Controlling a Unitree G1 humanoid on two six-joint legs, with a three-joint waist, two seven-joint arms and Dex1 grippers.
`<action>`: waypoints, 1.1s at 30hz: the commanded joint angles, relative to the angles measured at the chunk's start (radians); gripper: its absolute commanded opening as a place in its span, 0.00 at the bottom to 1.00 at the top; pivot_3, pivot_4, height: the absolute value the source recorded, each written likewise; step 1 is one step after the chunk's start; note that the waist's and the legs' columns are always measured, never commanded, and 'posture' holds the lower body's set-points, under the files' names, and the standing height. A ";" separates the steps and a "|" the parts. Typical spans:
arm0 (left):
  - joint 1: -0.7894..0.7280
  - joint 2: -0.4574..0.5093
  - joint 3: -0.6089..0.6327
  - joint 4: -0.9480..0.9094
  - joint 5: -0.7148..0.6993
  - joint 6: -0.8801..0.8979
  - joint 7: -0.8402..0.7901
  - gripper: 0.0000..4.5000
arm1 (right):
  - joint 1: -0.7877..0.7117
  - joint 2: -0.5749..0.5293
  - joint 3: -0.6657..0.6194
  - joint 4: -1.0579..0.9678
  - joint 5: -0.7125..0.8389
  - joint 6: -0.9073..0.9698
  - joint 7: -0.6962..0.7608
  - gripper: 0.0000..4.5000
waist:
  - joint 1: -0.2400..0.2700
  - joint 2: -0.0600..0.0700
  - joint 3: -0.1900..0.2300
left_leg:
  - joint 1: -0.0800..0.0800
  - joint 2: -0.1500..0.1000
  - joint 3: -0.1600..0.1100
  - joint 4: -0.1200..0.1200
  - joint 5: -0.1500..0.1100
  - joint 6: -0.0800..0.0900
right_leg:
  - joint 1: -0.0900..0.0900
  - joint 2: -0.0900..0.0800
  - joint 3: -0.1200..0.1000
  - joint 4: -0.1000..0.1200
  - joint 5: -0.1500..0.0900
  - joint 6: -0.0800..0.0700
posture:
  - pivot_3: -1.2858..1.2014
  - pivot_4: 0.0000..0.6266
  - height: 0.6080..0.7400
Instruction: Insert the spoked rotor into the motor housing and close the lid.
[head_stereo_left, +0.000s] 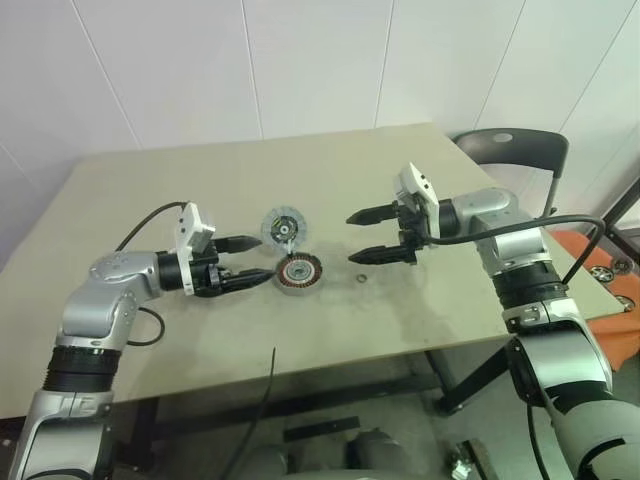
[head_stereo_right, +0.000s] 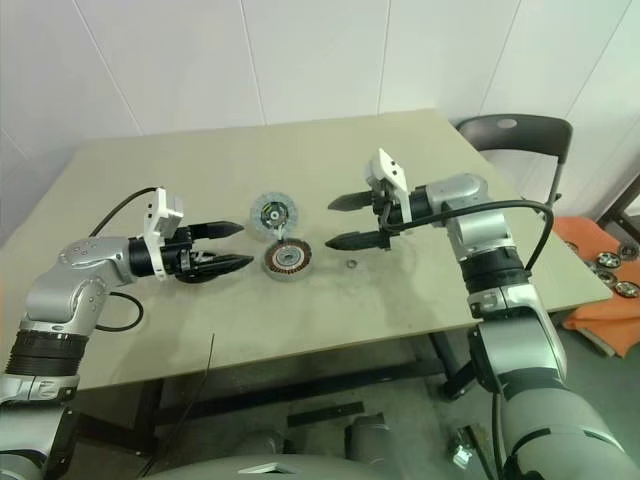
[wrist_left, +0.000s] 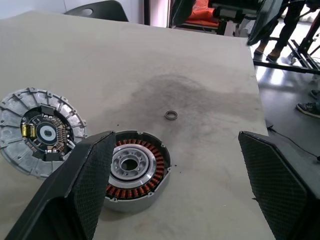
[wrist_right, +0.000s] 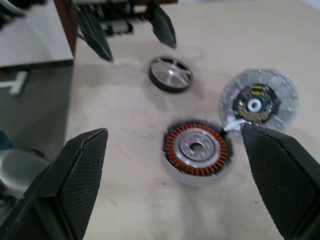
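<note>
The spoked rotor (head_stereo_left: 283, 229) is seen flat on the tabletop (head_stereo_left: 330, 170) to the left of the motor housing (head_stereo_left: 298, 272). The left tool (head_stereo_left: 250, 261), fingers spread and empty, lies nearest; the right tool (head_stereo_left: 370, 235) is likewise open.

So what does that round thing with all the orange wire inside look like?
The motor housing is a thick round part with a silvery rim, a ring of copper-orange coils and a pale metal centre with a hole in it. It lies flat on the table, open side up, between the two grippers. The flat grey disc sits right beside it; whether they touch is unclear.
</note>
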 joint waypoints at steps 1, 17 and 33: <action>-0.012 -0.004 0.002 -0.020 -0.007 -0.009 0.000 0.93 | 0.022 -0.036 -0.028 -0.098 0.051 0.060 0.007 0.99 | 0.001 0.000 0.000 | 0.000 0.000 0.000 0.000 0.000 0.000 | 0.000 0.000 0.000 0.000 0.000 0.000 | 0.52 0.00 1.00; -0.025 0.000 -0.013 0.000 -0.004 -0.025 -0.018 0.93 | 0.059 -0.041 0.003 -0.089 0.010 -0.027 -0.057 0.99 | 0.000 0.000 0.000 | 0.000 0.000 0.001 0.001 0.000 0.000 | 0.000 0.002 0.000 0.001 0.000 0.000 | 0.52 0.00 1.00; -0.023 -0.003 -0.007 0.003 -0.002 -0.037 -0.005 0.93 | 0.040 -0.038 0.013 -0.063 -0.001 -0.054 -0.050 0.99 | 0.000 0.000 0.000 | 0.000 0.000 0.001 0.001 0.000 0.000 | 0.000 0.002 0.000 0.001 0.000 0.000 | 0.52 0.00 1.00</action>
